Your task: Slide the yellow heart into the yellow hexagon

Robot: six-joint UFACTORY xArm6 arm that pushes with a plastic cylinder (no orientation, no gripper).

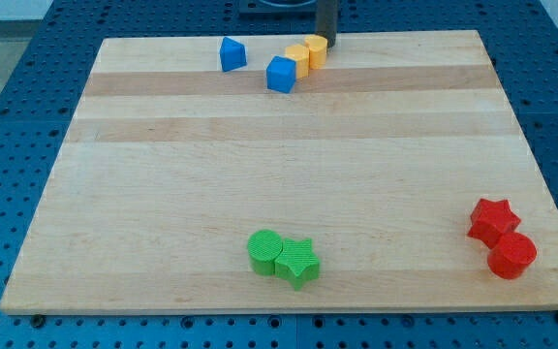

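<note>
The task looks all but done, judging by how the two yellow pieces lie. My tip [325,44] stands at the view's top edge of the bench [260,194], and directly against it, on its left and a touch toward the view's bottom, sits one yellow block [316,50]; pressed to that block's far side from my tip is the second yellow block [297,60]. The two are touching, with no gap showing between them, but at this size I cannot say for certain which is the yellow heart and which the yellow hexagon. There is no pincer on this arm, only the rod, so nothing is apart, together or clamped; my tip simply rests beside the nearer yellow block, seemingly in contact. Further out along the same line from my tip, the blue cube [281,74] sits against the second yellow block, and another blue block [232,53] stands apart to my tip's left. Well away from my tip, toward the view's bottom, are the green cylinder [264,251] touching the green star [298,262], and at the lower right the red star [493,221] touching the red cylinder [511,256]. What is left, as I judge it, is little: at most a small confirming nudge.
</note>
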